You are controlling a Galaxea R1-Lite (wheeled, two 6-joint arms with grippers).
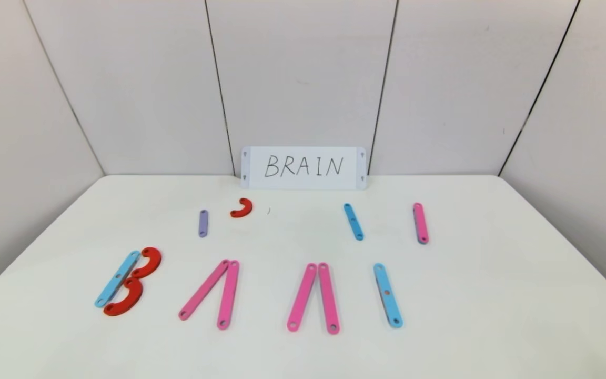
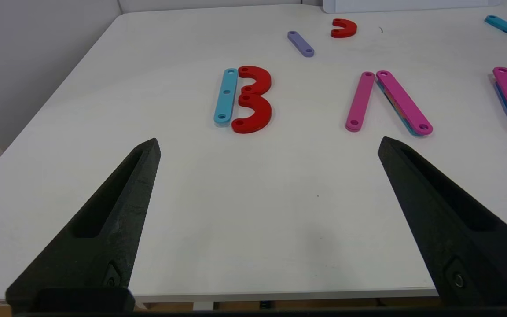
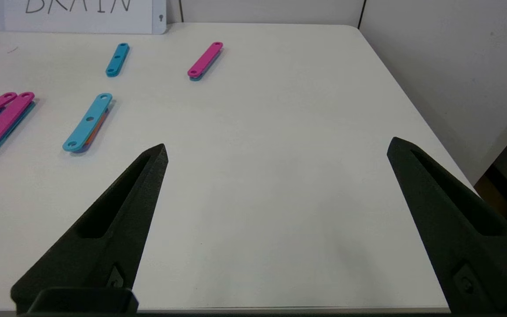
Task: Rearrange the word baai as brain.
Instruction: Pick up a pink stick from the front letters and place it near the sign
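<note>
The word baai runs along the near half of the white table (image 1: pixel 492 295). Its B (image 1: pixel 127 279) is a light-blue strip with two red curves. Two pink pairs form the first A (image 1: pixel 213 297) and the second A (image 1: pixel 313 297). A light-blue strip (image 1: pixel 387 295) is the I. My left gripper (image 2: pixel 269 143) hangs open over the near table edge, short of the B (image 2: pixel 247 99). My right gripper (image 3: pixel 277 147) is open above bare table at the near right, apart from the light-blue strip (image 3: pixel 87 122). Neither arm shows in the head view.
Farther back lie a short purple strip (image 1: pixel 203 223), a red curve (image 1: pixel 242 208), a blue strip (image 1: pixel 353 221) and a pink strip (image 1: pixel 421 223). A white card reading BRAIN (image 1: pixel 303 168) leans on the back wall. Wall panels enclose the table's far sides.
</note>
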